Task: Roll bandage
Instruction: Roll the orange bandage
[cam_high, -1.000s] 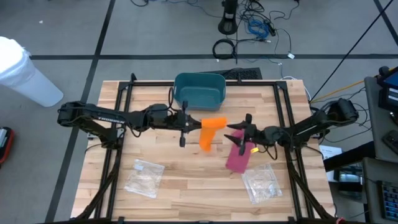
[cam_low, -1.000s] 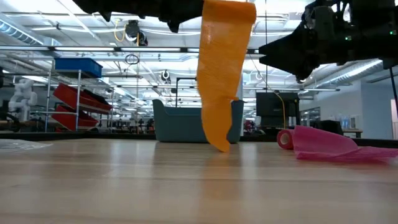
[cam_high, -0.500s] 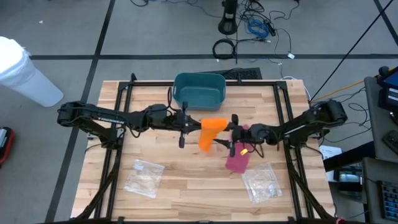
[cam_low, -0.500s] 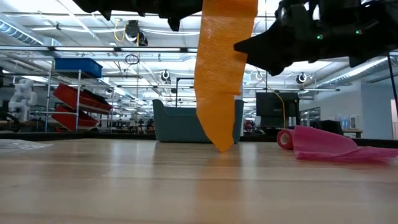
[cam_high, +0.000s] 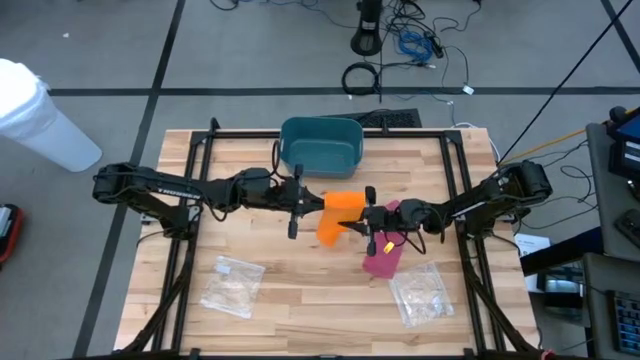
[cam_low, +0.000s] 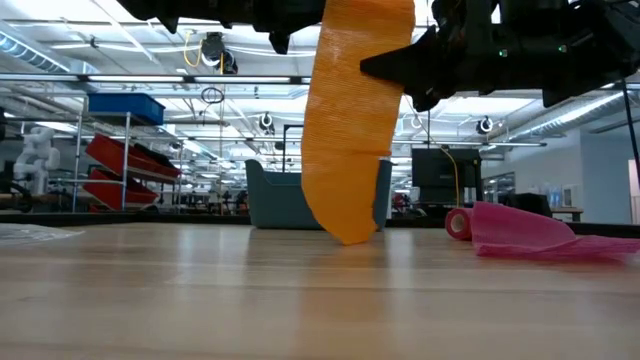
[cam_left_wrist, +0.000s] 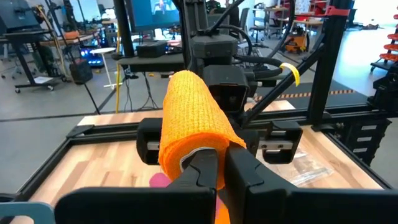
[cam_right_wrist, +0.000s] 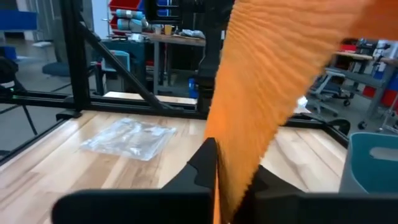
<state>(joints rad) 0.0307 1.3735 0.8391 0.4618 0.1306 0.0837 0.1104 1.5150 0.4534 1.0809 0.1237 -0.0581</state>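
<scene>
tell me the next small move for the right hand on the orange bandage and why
Probably draw the right hand gently away to tension the strip. It is shut on the hanging orange bandage, whose rolled end the left hand grips, and the tail hangs slack to the table, so rolling needs it taut.

orange bandage (cam_low: 352, 120), hanging, tail touching table

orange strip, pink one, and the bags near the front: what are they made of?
Orange bandage: looks like stretchy woven gauze, matte; fine ribbed weave shows and it hangs limp from the left gripper.
Pink bandage: seemingly similar soft fabric, matte; it lies crumpled, rolled at one end.
Bags: likely thin clear plastic film, glossy; the wood shows through the wrinkles.
</scene>
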